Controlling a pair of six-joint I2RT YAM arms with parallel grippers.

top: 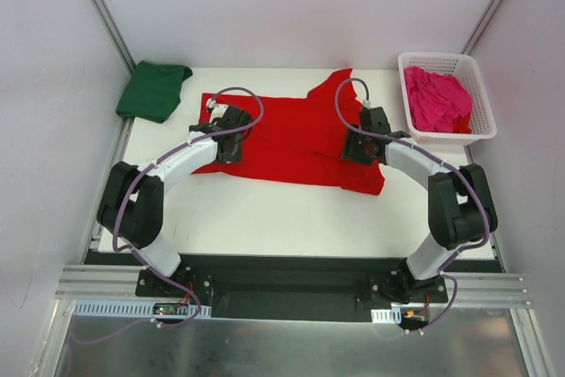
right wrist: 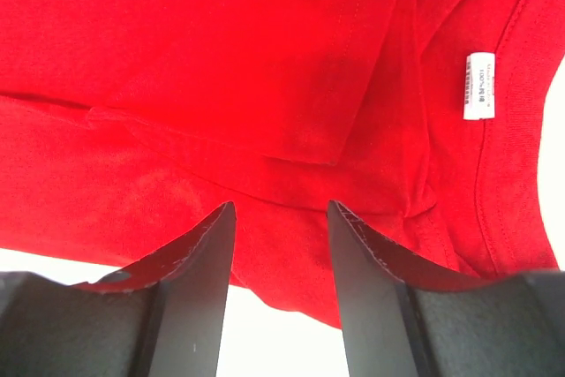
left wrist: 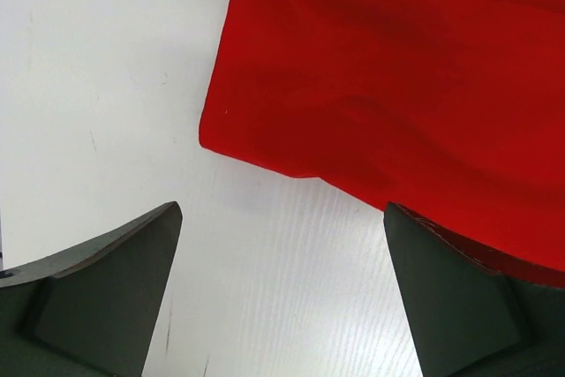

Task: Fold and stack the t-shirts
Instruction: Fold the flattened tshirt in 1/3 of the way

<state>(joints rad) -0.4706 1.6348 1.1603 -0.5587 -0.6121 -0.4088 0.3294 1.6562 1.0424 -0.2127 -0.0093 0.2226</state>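
While the dark green t-shirt (top: 153, 90) already lies as a folded bundle at the far left corner of the table (top: 265, 218), the rest of the job looks a good way off. From where I stand, that is the only piece that could count as finished, and nothing is stacked on it.

The red t-shirt (top: 291, 134) lies mid-table, turned sideways and mostly flat, with one sleeve poking toward the far edge. The right wrist view shows its collar and white neck label (right wrist: 478, 86), with one layer of cloth lying over another beside them. I would call that a first fold at most.

The left end effector (left wrist: 282, 218) is spread wide and hangs over bare table at the shirt's left corner, gripping nothing. The right end effector (right wrist: 281, 218) stands partly spread low over the shirt at its right end. Red cloth shows through the gap, but I cannot tell whether any of it is caught.

The magenta pink t-shirt (top: 437, 99) sits crumpled in the white lattice basket (top: 484, 121) at the far right, untouched as far as I can see.

My reckoning is one shirt folded, one in hand and at least two waiting. The red one has yet to be folded down and set on the green, then the pink and the other red lifted out, folded and stacked.
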